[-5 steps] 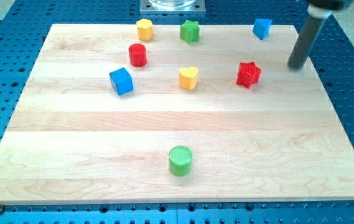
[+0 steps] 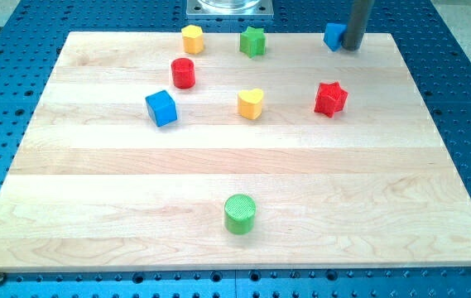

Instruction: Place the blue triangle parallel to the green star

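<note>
The blue triangle [image 2: 333, 36] sits at the view's top right edge of the wooden board [image 2: 235, 240]. My tip [image 2: 350, 47] touches its right side and partly hides it. The green star [image 2: 252, 40] stands at the view's top centre, well to the left of the blue triangle and at about the same height in the view.
A yellow hexagon [image 2: 192, 38] is left of the green star. A red cylinder [image 2: 183, 73], a blue cube [image 2: 161, 108], a yellow heart [image 2: 251, 103] and a red star [image 2: 330, 98] lie across the middle. A green cylinder [image 2: 239, 213] is near the view's bottom.
My tip moved up and to the view's left, from the board's right part to the blue triangle's right side. The blue triangle shifted a little to the left.
</note>
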